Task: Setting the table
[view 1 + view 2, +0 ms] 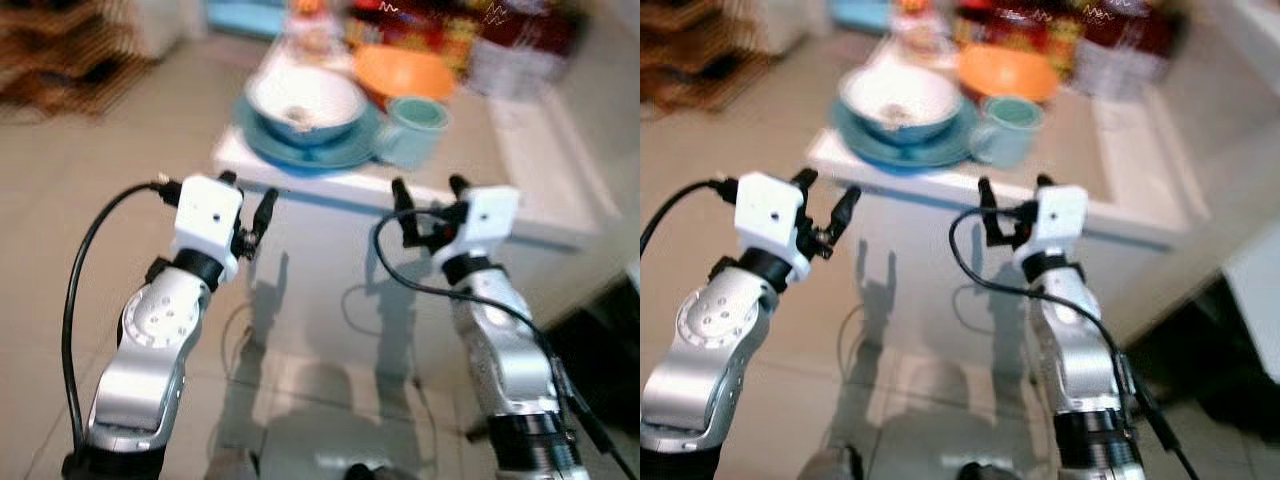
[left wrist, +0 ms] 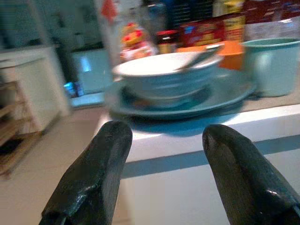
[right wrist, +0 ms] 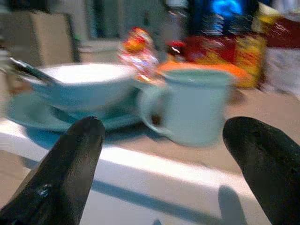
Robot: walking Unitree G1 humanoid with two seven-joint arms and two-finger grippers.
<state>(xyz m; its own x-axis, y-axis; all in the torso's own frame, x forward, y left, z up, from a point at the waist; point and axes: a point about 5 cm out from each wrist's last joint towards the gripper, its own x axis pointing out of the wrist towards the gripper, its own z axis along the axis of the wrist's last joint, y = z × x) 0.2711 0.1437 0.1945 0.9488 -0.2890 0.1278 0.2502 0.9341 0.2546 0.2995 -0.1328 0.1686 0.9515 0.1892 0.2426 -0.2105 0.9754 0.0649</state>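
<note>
Both arms up in front of the white worktop [image 1: 540, 215], short of its near edge, nothing touched yet. Head views blurred, robot likely walking or settling.

Left gripper [image 1: 247, 205]: jaws spread wide, empty. From its wrist camera the two black fingers [image 2: 91, 173] frame the bowl [image 2: 164, 77] sitting on the blue plate [image 2: 229, 91], dead ahead at 12 o'clock. That lineup suggests it's aimed at the bowl-and-plate stack.

Right gripper [image 1: 430, 205]: jaws also spread wide, empty. Its wrist view has the teal mug [image 3: 199, 110] centred between the fingers, handle turned toward the bowl side. Probably the right arm's target.

Task things, on the worktop's near left corner in the head view: bowl on plate, close to the edge; mug just beside the plate at its 3 o'clock. A spoon-like utensil [image 2: 199, 56] leans in the bowl, resting on the rim. Orange dish [image 1: 405, 72] behind the mug at about 12 o'clock, and packaged snacks [image 1: 440, 30] along the back, too blurred to read.

Judgement: approach stage, grasp not begun. Wide jaws make sense for clearing the mug body and plate rim. Risk: the stack sits near the edge and the loose utensil could slip if the bowl tilts.
</note>
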